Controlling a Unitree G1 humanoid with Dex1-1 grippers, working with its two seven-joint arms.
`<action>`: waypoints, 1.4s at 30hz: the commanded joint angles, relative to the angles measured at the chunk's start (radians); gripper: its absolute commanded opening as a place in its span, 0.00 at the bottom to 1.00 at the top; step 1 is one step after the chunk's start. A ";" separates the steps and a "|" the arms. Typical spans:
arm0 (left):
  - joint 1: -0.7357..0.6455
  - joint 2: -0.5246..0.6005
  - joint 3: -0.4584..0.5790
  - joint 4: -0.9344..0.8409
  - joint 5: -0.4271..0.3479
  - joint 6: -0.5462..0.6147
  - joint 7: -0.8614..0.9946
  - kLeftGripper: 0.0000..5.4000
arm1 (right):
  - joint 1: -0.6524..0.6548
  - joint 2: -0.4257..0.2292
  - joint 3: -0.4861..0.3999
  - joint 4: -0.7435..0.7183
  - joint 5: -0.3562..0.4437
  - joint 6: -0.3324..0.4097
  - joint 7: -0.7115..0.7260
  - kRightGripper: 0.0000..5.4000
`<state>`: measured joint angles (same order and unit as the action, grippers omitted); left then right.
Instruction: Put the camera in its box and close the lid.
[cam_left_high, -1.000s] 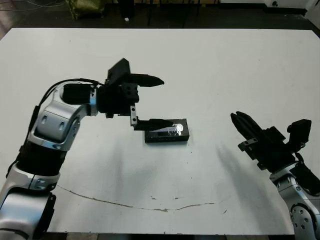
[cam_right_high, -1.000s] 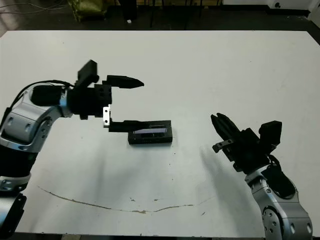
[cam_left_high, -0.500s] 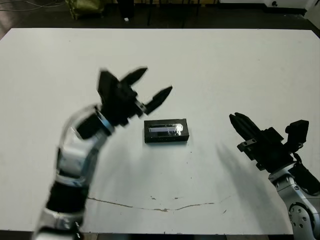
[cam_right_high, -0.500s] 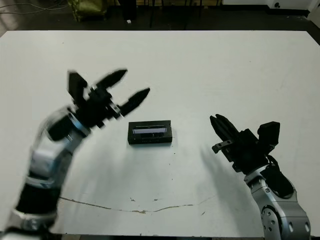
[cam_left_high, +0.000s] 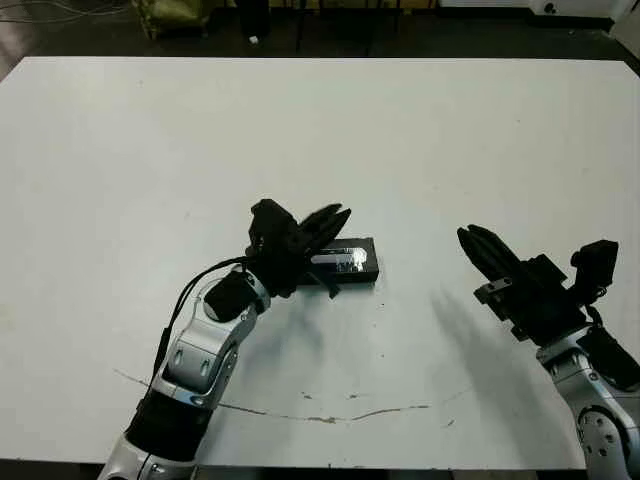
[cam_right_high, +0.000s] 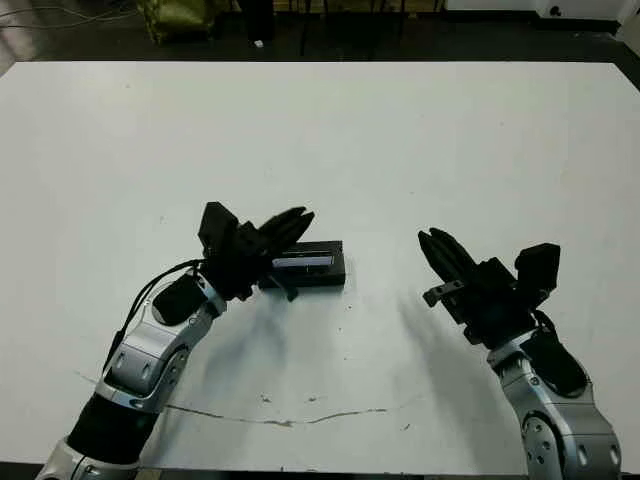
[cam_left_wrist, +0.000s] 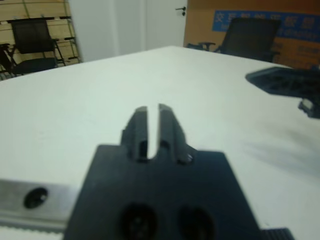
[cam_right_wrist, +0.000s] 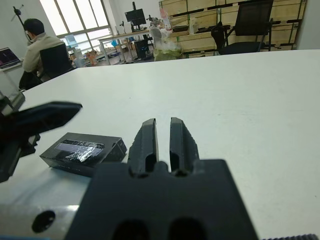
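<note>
The black box (cam_left_high: 352, 268) lies mid-table with the lid (cam_left_high: 343, 258) flat on top, its silvery stripe facing up. The right wrist view shows the same box (cam_right_wrist: 82, 150) with its lid on. The camera is hidden. My left gripper (cam_left_high: 338, 215) is shut and empty, low over the box's left end, fingers pointing up and to the right. I cannot tell whether it touches the box. To the right of the box, well apart from it, my right gripper (cam_left_high: 478, 243) is shut with nothing in it.
A thin dark crack line (cam_left_high: 300, 408) runs across the table near its front edge. Beyond the table, the right wrist view shows a seated person (cam_right_wrist: 39, 44) at a desk, office chairs (cam_right_wrist: 247, 22) and shelves.
My left arm has dropped from a raised pose left of the box to low over the box's left end, and its fingers have gone from open to shut. The right arm has not moved.
</note>
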<state>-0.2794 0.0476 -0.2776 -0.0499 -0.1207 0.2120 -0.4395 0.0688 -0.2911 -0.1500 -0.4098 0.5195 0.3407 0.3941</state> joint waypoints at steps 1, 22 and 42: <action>0.006 0.036 -0.031 0.029 0.049 0.071 -0.001 0.01 | 0.016 0.002 0.002 0.010 -0.003 0.012 -0.004 0.00; 0.012 0.117 0.008 -0.127 0.042 0.356 -0.039 0.01 | 0.015 0.011 0.001 0.024 -0.002 -0.003 0.013 0.00; 0.179 0.025 0.488 -0.259 -0.237 -0.239 0.097 0.01 | 0.005 0.026 0.000 0.029 -0.033 -0.032 -0.020 0.00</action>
<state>-0.1229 0.0816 0.1976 -0.3589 -0.3737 0.0067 -0.3587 0.0683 -0.2734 -0.1498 -0.4027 0.5007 0.3167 0.3839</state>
